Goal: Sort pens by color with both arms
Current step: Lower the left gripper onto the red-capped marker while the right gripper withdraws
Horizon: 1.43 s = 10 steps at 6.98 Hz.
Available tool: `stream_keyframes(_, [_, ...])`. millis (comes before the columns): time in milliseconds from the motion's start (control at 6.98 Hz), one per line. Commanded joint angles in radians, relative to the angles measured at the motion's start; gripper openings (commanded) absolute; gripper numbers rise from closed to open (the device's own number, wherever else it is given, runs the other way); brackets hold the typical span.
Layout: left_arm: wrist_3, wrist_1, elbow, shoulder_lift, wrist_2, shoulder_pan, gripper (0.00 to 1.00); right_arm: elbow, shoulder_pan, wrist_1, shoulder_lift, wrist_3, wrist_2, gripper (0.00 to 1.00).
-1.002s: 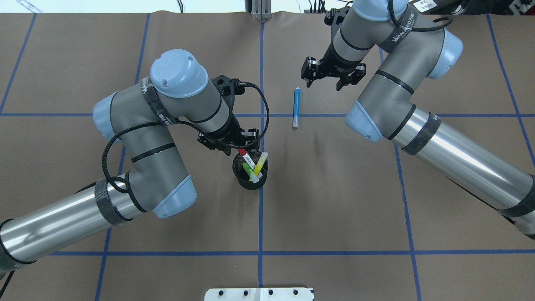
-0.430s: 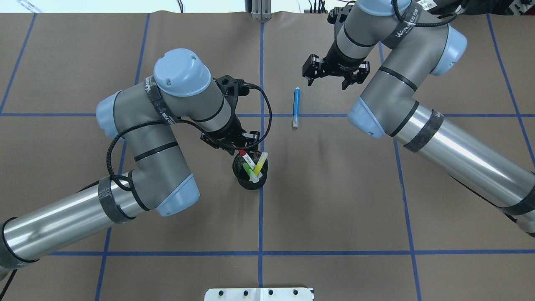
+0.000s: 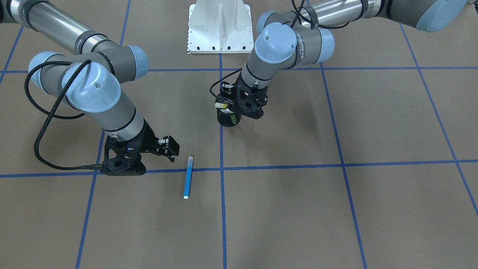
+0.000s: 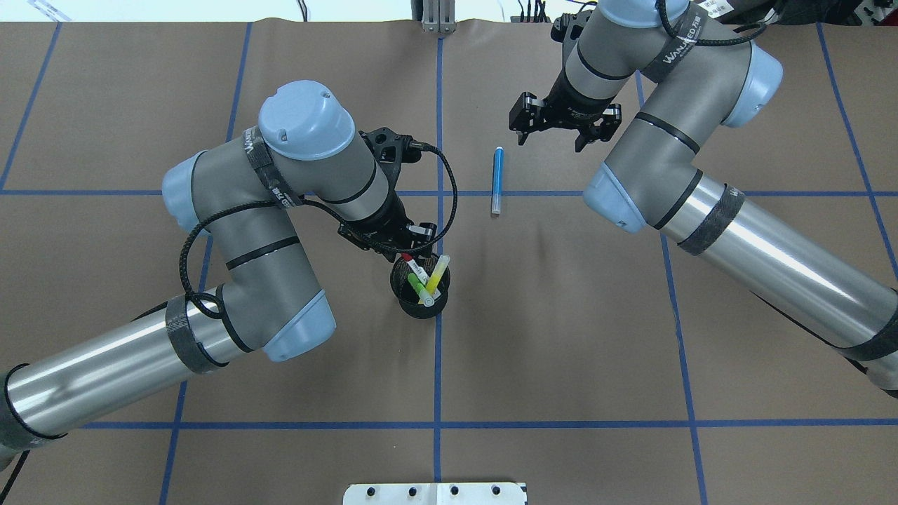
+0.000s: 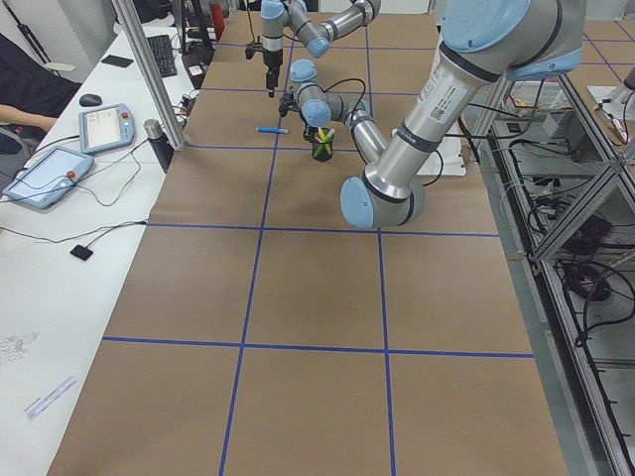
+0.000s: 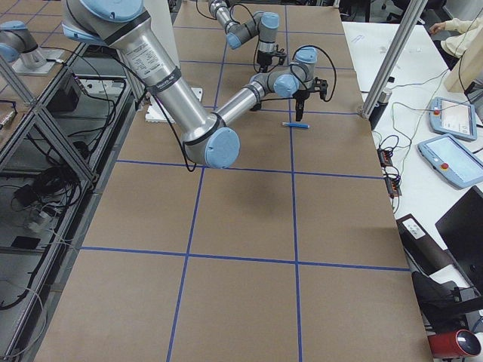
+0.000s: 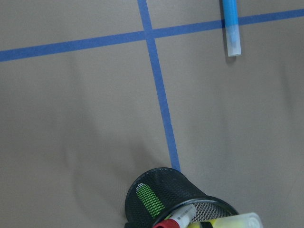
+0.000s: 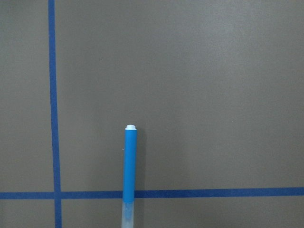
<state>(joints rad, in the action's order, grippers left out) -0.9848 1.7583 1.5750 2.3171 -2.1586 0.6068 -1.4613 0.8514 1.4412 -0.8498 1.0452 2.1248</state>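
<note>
The blue pen [image 4: 497,181] lies flat on the tabletop [image 4: 561,337], alone, crossing a blue tape line [image 4: 547,193], with its pale cap toward the robot. The green pen [image 4: 419,288], yellow pen [image 4: 436,275] and red pen [image 4: 414,266] stand leaning together in a black mesh cup [image 4: 419,310], which sits on the centre tape line nearer the robot. The right hand [image 4: 551,142] hangs just past the blue pen's far end, fingers spread wide and holding nothing. The left hand [image 4: 398,245] is at the cup's far rim, close above the red pen's tip; its fingers look spread, though the wrist partly hides them.
</note>
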Motion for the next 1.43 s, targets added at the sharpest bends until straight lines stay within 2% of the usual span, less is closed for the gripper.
stream_keyframes(0, [0.018, 0.000, -0.001, 0.007, -0.007, 0.001, 0.52, 0.001, 0.000, 0.001, -0.002, -0.001, 0.000, 0.97])
stream_keyframes(716, [0.044, -0.002, -0.010, 0.015, -0.007, 0.005, 0.48, 0.004, 0.001, 0.001, -0.002, -0.001, 0.000, 0.98])
stream_keyframes(1289, [-0.024, -0.003, -0.012, 0.019, -0.006, 0.017, 0.46, 0.007, 0.001, 0.001, 0.002, -0.001, 0.000, 0.98])
